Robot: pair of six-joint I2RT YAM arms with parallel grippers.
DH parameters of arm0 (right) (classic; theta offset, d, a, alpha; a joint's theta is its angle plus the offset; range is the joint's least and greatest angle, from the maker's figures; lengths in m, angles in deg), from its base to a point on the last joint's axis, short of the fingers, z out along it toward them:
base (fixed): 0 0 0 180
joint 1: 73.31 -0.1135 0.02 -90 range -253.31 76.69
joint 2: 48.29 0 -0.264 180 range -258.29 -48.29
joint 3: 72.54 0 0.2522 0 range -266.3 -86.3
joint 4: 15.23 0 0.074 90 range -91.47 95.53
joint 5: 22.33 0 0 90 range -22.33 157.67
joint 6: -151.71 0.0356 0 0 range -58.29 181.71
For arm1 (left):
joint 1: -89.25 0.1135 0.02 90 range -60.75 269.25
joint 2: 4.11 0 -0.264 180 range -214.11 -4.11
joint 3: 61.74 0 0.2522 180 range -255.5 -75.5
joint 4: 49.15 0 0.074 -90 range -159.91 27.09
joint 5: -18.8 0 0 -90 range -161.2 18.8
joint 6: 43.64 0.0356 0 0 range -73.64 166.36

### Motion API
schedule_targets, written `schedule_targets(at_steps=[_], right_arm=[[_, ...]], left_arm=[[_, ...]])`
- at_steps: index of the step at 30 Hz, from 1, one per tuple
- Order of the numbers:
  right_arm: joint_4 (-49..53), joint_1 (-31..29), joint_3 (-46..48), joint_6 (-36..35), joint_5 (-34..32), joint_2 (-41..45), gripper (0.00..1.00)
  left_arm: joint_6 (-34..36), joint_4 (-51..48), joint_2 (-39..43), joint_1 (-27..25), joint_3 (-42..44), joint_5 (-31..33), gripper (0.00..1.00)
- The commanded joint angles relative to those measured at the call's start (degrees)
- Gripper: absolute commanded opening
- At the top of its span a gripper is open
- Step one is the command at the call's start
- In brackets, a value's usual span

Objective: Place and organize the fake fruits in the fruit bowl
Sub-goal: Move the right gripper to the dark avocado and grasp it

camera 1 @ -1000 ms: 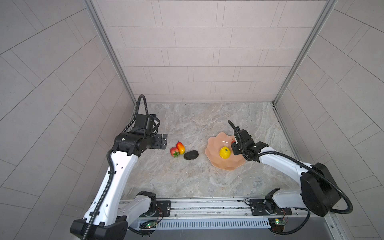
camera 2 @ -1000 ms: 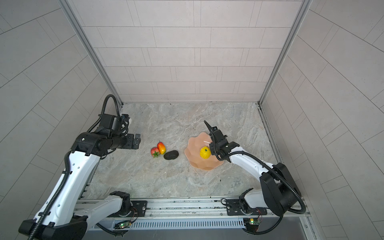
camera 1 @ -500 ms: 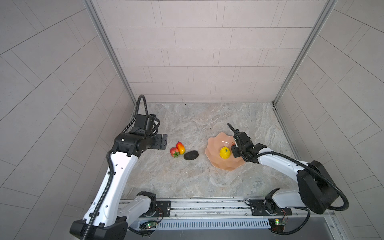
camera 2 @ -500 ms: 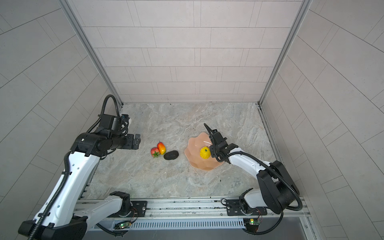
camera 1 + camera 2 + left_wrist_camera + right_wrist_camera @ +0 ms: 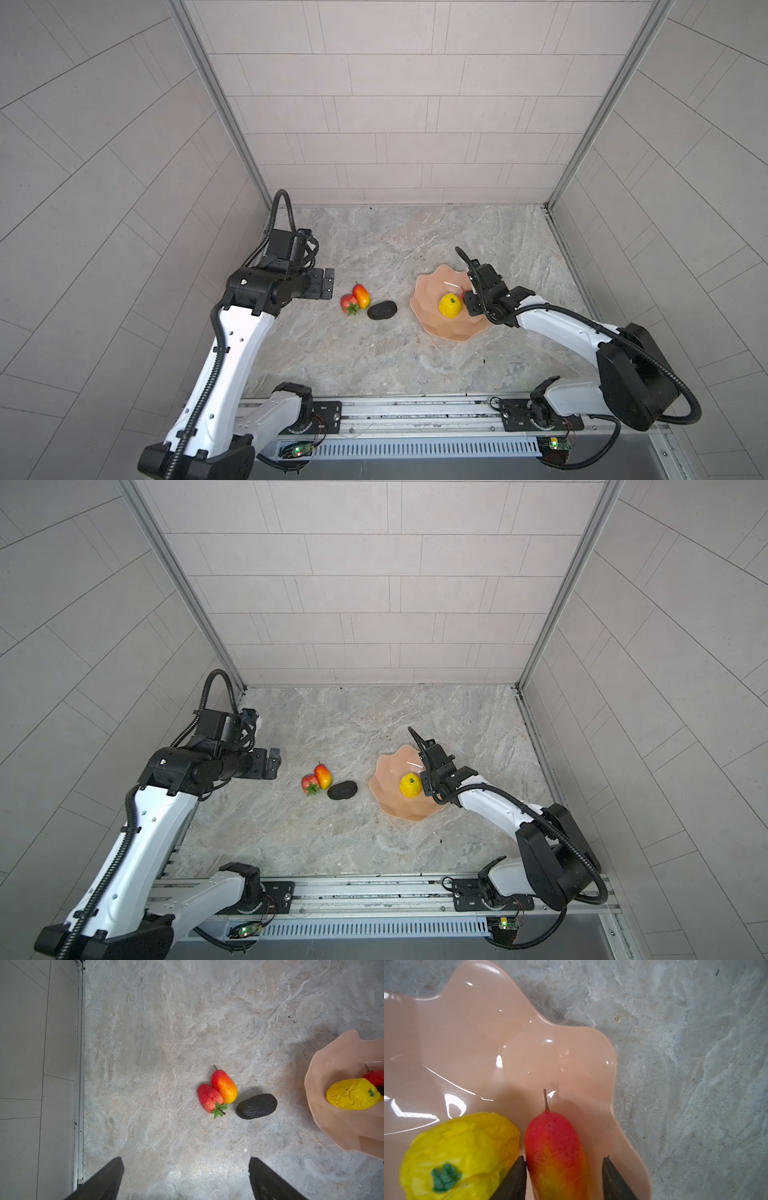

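Your right tool [image 5: 563,1159] has just opened a little and let go of the mango [image 5: 554,1147], which now lies in the fruit bowl [image 5: 571,1053] beside the yellow fruit [image 5: 463,1147], so the strawberry [image 5: 208,1097], other mango [image 5: 225,1086] and avocado [image 5: 256,1106] wait on the surface [image 5: 166,1043] by your wide-open, empty left tool [image 5: 186,1159].

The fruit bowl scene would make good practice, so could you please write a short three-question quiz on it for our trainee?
1. How many fruits lie in the fruit bowl?
2. True or false: the left tool is holding a fruit.
3. Which fruit touches the strawberry? A) the avocado B) a mango C) no fruit

Key
1. Two: the yellow fruit and the other mango.
2. False: it is open and empty above the table.
3. B: the two lie pressed together on the table.
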Motion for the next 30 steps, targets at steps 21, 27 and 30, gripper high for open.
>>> schedule_targets(at_steps=[21, 27, 30], right_arm=[[4.61, -17.71, -23.04, -10.96, 12.57, -10.73, 1.00], [6.39, -23.10, -35.96, -13.69, 14.27, -27.19, 1.00], [6.40, -23.58, -40.71, -13.80, 16.19, -33.11, 1.00]], left_arm=[[-0.10, -0.72, -0.20, 0.01, -0.94, -0.55, 1.00], [0.29, -1.41, 0.57, 0.09, -0.60, 0.16, 1.00], [0.56, -2.00, 0.77, 0.10, -0.74, 0.64, 1.00]])
